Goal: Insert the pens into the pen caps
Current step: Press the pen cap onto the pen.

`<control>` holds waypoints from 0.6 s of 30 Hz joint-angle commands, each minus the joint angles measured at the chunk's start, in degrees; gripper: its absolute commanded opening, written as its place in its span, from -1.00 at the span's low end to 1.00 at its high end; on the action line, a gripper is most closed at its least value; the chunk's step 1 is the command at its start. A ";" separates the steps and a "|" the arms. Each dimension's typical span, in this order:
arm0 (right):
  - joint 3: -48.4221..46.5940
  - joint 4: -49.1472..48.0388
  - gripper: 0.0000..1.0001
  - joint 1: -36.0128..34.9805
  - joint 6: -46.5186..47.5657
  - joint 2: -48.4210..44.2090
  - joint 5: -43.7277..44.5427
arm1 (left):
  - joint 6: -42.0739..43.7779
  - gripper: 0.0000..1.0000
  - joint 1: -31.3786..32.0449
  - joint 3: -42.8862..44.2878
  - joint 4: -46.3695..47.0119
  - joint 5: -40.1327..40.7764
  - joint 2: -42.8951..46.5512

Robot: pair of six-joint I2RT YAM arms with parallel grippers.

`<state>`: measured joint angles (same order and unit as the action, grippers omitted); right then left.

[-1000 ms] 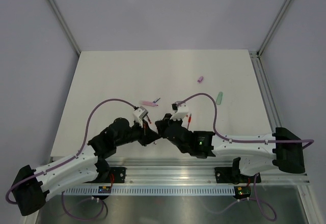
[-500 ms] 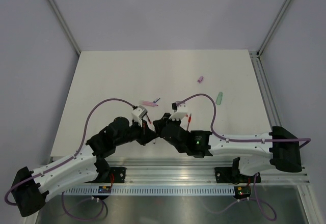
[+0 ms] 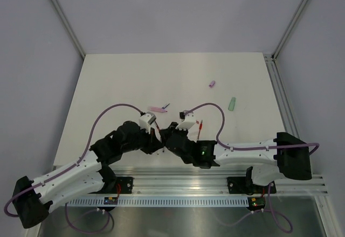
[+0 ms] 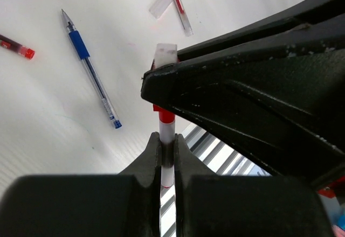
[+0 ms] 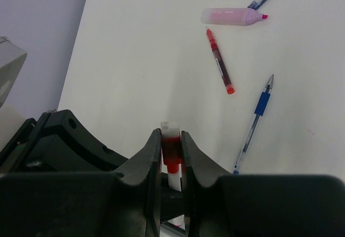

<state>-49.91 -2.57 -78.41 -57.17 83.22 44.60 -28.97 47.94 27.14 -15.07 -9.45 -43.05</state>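
Red pen cap (image 5: pixel 171 159): pinched in right gripper (image 5: pixel 171 140) jaws, over the bench (image 5: pixel 161 43) near edge, middle. Red-banded pen (image 4: pixel 166 132): pinched in left gripper (image 4: pixel 167 145) jaws, tip meeting the cap (depth hidden). Loose beyond: blue pen (image 5: pixel 255 123), loose red pen (image 5: pixel 219 62), pink highlighter (image 5: pixel 229 16).

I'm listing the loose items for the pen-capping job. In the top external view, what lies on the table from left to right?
Left to right: pink highlighter → red pen → lilac pen cap → thick green pen.
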 commanded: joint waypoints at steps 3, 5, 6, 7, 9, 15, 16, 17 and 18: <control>4.48 10.92 -1.00 -7.11 -3.39 5.11 -22.00 | -1.00 -1.00 -2.68 14.70 41.08 7.17 0.86; 4.38 8.48 -1.00 -7.11 -1.55 4.94 -22.80 | -1.09 -1.00 -2.68 14.70 41.79 7.08 0.25; 4.38 8.28 -1.00 -7.11 -1.02 4.41 -22.37 | -1.00 -1.00 -2.68 14.87 41.62 6.82 -0.02; 4.30 8.28 -1.00 -7.11 0.20 2.75 -21.58 | -0.83 -1.00 -2.68 14.88 41.44 6.73 -0.37; 3.51 6.97 -1.00 -7.02 2.40 0.99 -21.22 | -1.26 -1.00 -2.68 13.66 42.14 6.55 -0.81; 1.47 8.90 -1.00 -6.05 2.16 5.90 -25.34 | -0.74 -1.00 -2.59 12.50 43.63 7.43 -0.29; 2.79 7.68 -1.00 -5.88 0.32 4.68 -25.44 | -0.47 -1.00 -2.68 12.33 43.46 7.95 0.24; 6.02 7.32 -1.00 -5.79 -0.66 3.63 -25.09 | 0.31 -1.00 -2.68 12.59 43.02 8.05 0.51; 7.53 7.23 -1.00 -5.35 -1.71 2.40 -24.13 | 0.67 -1.00 -2.59 13.03 42.41 7.87 0.51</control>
<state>-49.15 -4.38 -78.41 -53.71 83.59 43.88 -29.95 47.46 29.67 -17.21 -9.72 -45.91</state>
